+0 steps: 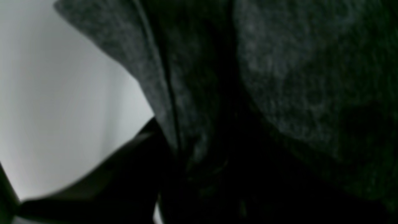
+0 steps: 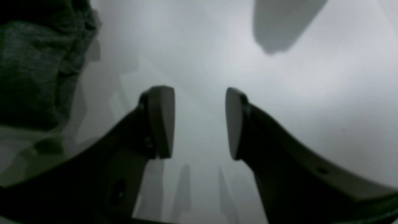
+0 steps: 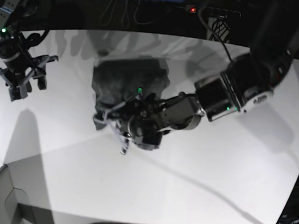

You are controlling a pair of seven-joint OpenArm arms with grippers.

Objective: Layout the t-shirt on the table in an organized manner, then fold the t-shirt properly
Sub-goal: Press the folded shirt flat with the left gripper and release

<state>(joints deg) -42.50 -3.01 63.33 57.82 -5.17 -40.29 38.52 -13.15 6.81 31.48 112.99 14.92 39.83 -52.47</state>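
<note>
The t-shirt (image 3: 131,80), dark heather grey, lies folded into a rough rectangle on the white table (image 3: 195,186) at the centre back, its near edge held up. My left gripper (image 3: 116,127) reaches in from the right to the shirt's near edge. In the left wrist view, cloth (image 1: 295,77) fills nearly the whole frame and gathers down between the jaws, beside one dark finger (image 1: 93,180); the gripper is shut on it. My right gripper (image 3: 20,84) hovers at the far left, apart from the shirt. Its jaws (image 2: 200,123) stand open and empty over bare table (image 2: 311,93), with shirt cloth (image 2: 34,68) at the frame's left.
A grey box corner (image 3: 7,200) sits at the table's near left. Cables (image 3: 145,10) and dark equipment run behind the table's curved far edge. The left arm's bulky body (image 3: 231,96) stretches across the right half of the table.
</note>
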